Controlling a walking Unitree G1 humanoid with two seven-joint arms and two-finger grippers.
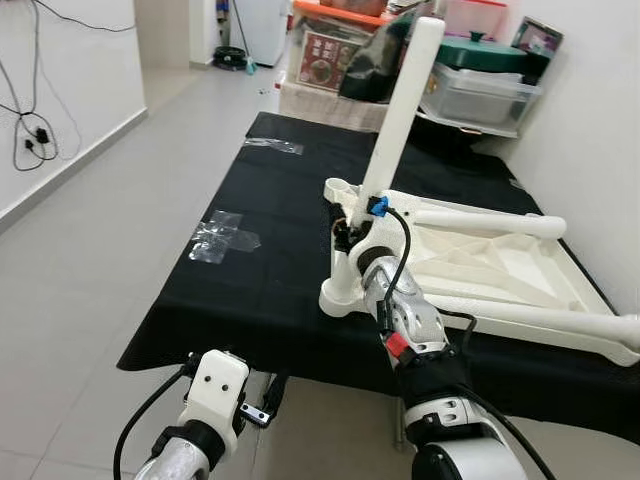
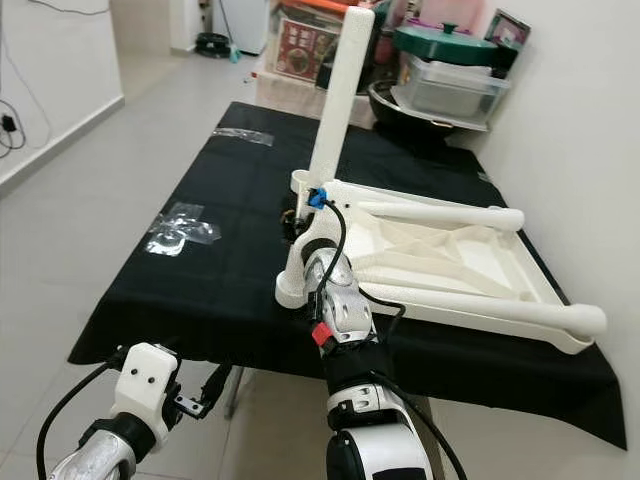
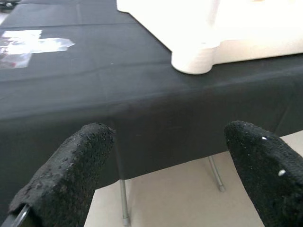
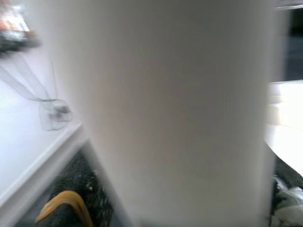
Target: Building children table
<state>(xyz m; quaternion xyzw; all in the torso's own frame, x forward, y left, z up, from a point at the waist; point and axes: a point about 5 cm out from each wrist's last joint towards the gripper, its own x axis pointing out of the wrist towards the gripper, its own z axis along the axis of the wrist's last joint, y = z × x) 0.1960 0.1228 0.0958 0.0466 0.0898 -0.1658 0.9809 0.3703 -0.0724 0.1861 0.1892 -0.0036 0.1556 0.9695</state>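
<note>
The right gripper [image 1: 352, 232] is closing its jaws around the base of a white table leg [image 1: 402, 105], which is standing nearly upright at the near left corner of the upside-down white tabletop [image 1: 480, 262]. Two more legs [image 1: 480, 222] are lying flat across that tabletop. It is resting on a black cloth [image 1: 270, 250] covering a long bench, with clear tape [image 1: 222, 236] stuck to the cloth. The left gripper [image 3: 161, 170] is hovering below the bench's near edge, jaws spread wide and holding nothing.
</note>
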